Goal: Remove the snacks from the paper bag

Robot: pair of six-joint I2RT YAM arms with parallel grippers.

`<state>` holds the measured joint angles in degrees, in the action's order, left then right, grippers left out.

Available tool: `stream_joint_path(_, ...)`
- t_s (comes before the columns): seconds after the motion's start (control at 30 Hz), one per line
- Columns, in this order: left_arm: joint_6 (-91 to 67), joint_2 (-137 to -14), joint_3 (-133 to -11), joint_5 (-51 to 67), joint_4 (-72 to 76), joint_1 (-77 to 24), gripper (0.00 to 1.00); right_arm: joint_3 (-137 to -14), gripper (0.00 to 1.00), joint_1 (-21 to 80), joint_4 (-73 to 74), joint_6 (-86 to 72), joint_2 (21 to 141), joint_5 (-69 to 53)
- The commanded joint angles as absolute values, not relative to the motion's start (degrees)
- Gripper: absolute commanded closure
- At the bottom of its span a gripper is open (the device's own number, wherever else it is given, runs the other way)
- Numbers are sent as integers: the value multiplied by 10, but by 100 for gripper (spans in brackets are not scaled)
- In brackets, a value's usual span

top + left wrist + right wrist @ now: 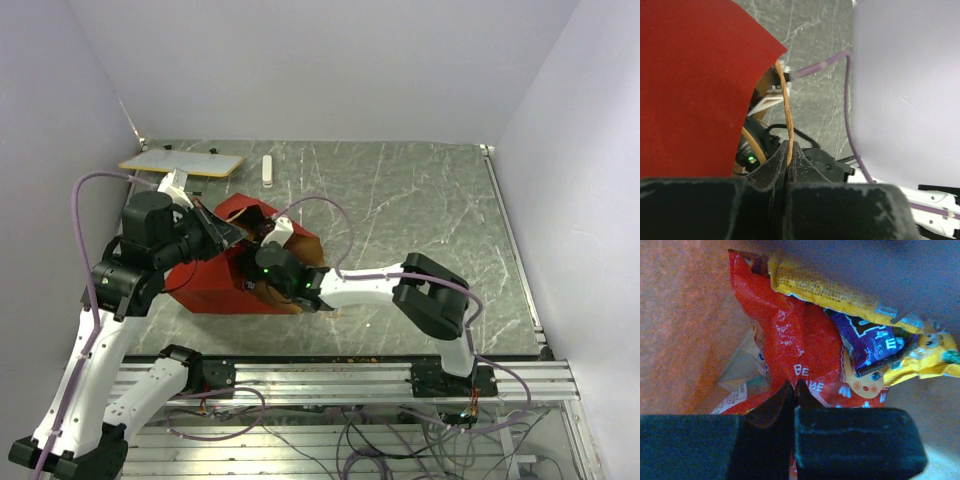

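Observation:
The red paper bag [215,285] lies on its side at the left of the table, mouth facing right. My left gripper [233,233] is above its mouth, shut on the bag's tan string handle [786,110]; the bag's red side [690,85] fills the left of the left wrist view. My right gripper [268,262] reaches inside the bag. There its jaws [794,386] are shut on the edge of the large red snack packet [800,345]. A long yellow packet [830,290], a purple wrapper [870,342] and another yellow packet [932,357] lie beside it on the brown kraft inside [685,315].
A flat grey-white board [182,163] and a small white stick [267,170] lie near the back wall. White walls close in on the left, back and right. A metal rail [340,378] runs along the near edge.

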<state>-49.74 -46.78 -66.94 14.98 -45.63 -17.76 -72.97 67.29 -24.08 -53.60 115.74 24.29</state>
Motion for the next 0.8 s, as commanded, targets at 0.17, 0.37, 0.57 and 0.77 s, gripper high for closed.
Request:
stream_joint_path(0.17,-470,-459,-704,100,-494,-181,93,-664,100,654,-282,-422,1050,225)
stream_joint_path(0.37,-474,-466,-724,90,-543,-181,93,-659,100,646,-285,-320,1020,196)
stream_joint_path(0.57,-527,-422,-688,81,-543,-181,93,-680,100,645,-297,-236,1008,44)
stream_joint_path(0.77,-557,-399,-682,64,-549,-181,93,-675,100,647,-323,-250,999,-54)
